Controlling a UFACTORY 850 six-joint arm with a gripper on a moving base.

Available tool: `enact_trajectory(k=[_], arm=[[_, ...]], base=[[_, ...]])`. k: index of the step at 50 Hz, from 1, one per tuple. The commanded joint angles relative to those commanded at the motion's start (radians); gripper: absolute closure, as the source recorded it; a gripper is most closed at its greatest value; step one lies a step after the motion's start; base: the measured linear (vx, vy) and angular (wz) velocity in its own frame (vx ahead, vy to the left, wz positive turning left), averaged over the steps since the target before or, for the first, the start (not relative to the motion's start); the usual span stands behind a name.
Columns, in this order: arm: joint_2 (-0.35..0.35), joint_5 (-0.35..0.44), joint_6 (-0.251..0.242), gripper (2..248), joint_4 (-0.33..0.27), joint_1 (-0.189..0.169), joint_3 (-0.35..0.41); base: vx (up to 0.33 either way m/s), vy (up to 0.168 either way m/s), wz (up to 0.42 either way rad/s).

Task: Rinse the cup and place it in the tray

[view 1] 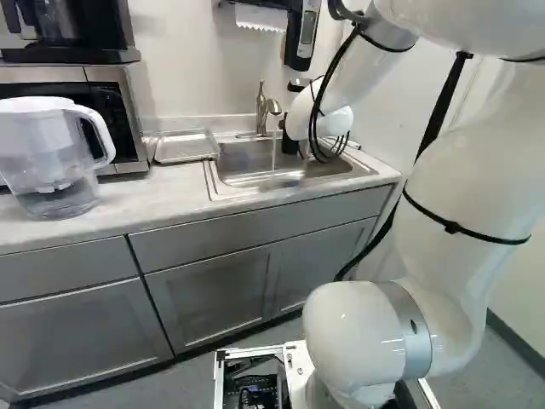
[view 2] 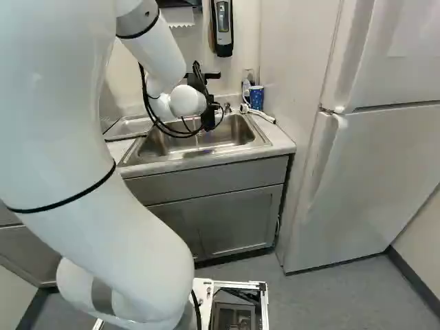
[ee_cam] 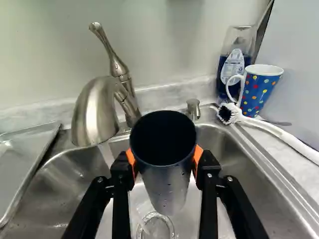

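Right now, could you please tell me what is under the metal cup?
The sink basin, with its drain partly showing past the metal cup; whatever the cup itself covers cannot be seen.

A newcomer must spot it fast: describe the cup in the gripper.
Find the sink, then the faucet at its back. Beside the faucet, the gripper holds the cup, silvery outside, dark inside. It has no colourful dots, unlike the blue mug on the counter.

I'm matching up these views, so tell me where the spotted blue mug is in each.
Left base view: not visible.
Right base view: the mug is beyond the sink's far right corner.
Wrist view: beside the bottle, near the brush.
Shared landmark: the sink.
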Motion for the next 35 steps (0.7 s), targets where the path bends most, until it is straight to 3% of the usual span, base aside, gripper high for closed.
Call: enact_trajectory(k=[21, 35], arm=[[-0.031, 0.000, 0.000, 126, -0.002, 0.007, 0.014], [-0.018, 0.000, 0.000, 126, -0.007, 0.028, 0.029]], base=[[0.000, 0.000, 0.000], [0.000, 0.000, 0.000]])
